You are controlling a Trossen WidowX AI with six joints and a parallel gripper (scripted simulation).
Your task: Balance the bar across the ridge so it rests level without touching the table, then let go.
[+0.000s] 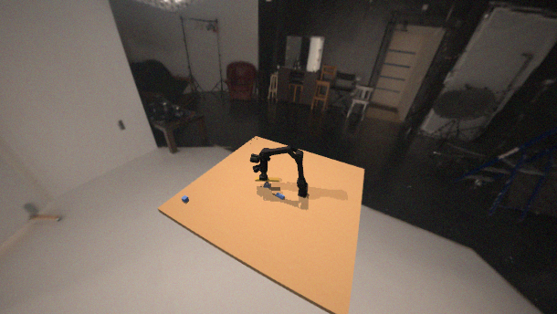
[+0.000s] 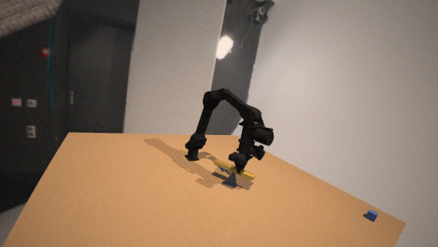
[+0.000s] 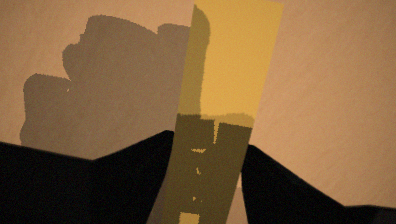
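The yellow bar (image 1: 274, 179) (image 2: 248, 174) (image 3: 235, 60) looks about level, clear of the table, above the dark blue ridge (image 1: 267, 185) (image 2: 230, 181). Whether its underside touches the ridge's top cannot be made out. My gripper (image 1: 263, 178) (image 2: 239, 170) (image 3: 208, 146) points down around the bar near its middle. Its fingers are slightly open, one on each side of the bar. In the wrist view a thin sliver of table shows between the bar and the right finger. The ridge is hidden under the bar in the wrist view.
A small blue object (image 1: 279, 195) (image 2: 222, 169) lies on the table (image 1: 292, 242) (image 2: 126, 208) between the ridge and the arm's base. A blue cube (image 1: 184, 199) (image 2: 372, 215) lies far off near a table corner.
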